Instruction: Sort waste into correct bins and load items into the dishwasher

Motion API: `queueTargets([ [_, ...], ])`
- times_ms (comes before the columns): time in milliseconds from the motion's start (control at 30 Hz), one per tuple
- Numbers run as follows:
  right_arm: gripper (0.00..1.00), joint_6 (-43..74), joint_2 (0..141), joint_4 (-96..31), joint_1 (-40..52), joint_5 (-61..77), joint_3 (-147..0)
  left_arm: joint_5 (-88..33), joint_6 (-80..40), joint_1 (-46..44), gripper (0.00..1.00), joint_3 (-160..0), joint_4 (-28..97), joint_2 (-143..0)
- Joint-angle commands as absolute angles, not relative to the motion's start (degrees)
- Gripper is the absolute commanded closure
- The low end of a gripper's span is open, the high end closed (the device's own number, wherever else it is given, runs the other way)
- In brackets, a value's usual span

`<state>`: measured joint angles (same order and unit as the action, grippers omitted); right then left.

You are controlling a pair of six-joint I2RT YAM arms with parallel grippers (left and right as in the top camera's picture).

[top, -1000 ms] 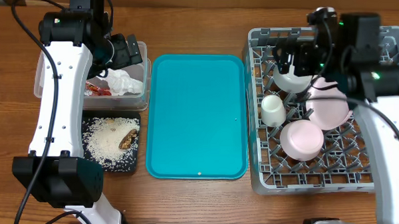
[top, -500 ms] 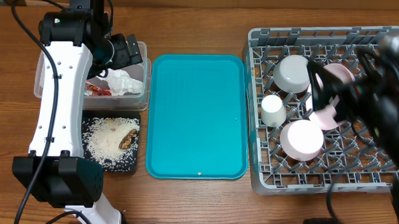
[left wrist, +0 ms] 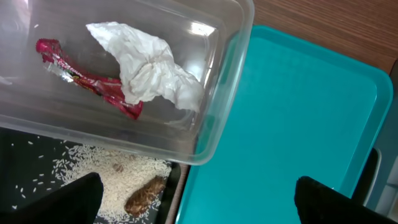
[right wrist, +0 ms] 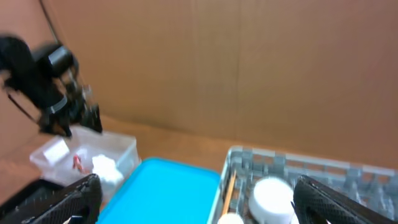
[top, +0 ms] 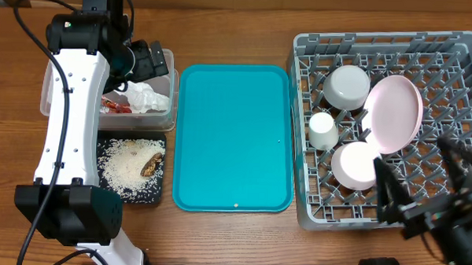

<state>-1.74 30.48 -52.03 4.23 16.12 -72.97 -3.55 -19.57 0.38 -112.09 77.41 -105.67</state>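
Overhead: wooden table (top: 239,30), brown streaked grain, bears everything.
Right wrist: plain brown wall (right wrist: 249,62) behind the table, with one vertical seam; the whole view is blurred.
Rack (top: 296,150): grey plastic, square, lattice floor with upright pegs; on the right, its right edge cut off by the frame.
Teal tray (top: 234,136): smooth plastic, rounded corners, between the bins and the rack.
Left arm (top: 71,119): white shell, black joints; hides the tub's left part.
Tub (top: 173,83): clear plastic, rounded rim, far left; holds napkin and wrapper.
Black tray (top: 157,191): shallow, just beside the tub on its near side; holds rice and chunk.
Right gripper (right wrist: 196,186): black fingers wide apart, nothing between them; smeared in the overhead, above the rack.
Left gripper (left wrist: 198,183): fingers wide apart, nothing held; above the tub's corner and the teal tray's edge.
Plate (top: 394,113): pale pink, round, tilted on edge among the pegs.
Pink bowl (top: 355,166): in the rack by the plate's lower rim; looks mouth down.
White bowl (top: 348,86): round, tilted, left of the plate.
Cup (top: 323,130): small, white, in the rack between the bowls; which way up, cannot tell.
Napkin (left wrist: 152,71): crumpled white paper, partly over the wrapper.
Wrapper (left wrist: 81,79): red, crinkled strip.
Rice (top: 124,168): whitish loose grains, scattered.
Chunk (top: 150,166): brown, lumpy, at the rice's right edge.
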Motion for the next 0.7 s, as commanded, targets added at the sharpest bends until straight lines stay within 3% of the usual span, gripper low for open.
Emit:
queueTargets([
  [0, 0.0, -1.67, 25.41, -49.39, 4.47, 15.51, -64.99, -2.9, -20.18, 0.36, 0.0, -111.98, 77.34, -105.3],
  [233, 0.0, -1.63, 13.69, -33.45, 4.47, 15.53, -44.47, -2.9, -20.18, 0.36, 0.0, -111.98, 77.34, -105.3],
  [533, 0.0, -1.32, 3.01, -0.32, 4.49, 15.16, -16.73, -2.9, -20.18, 0.36, 0.0, -111.98, 77.34, -105.3],
  [667, 0.0, 3.75, 0.6, 8.82, 4.49, 11.18, -7.9, -2.9, -20.18, 0.36, 0.0, -111.98, 77.34, -105.3],
])
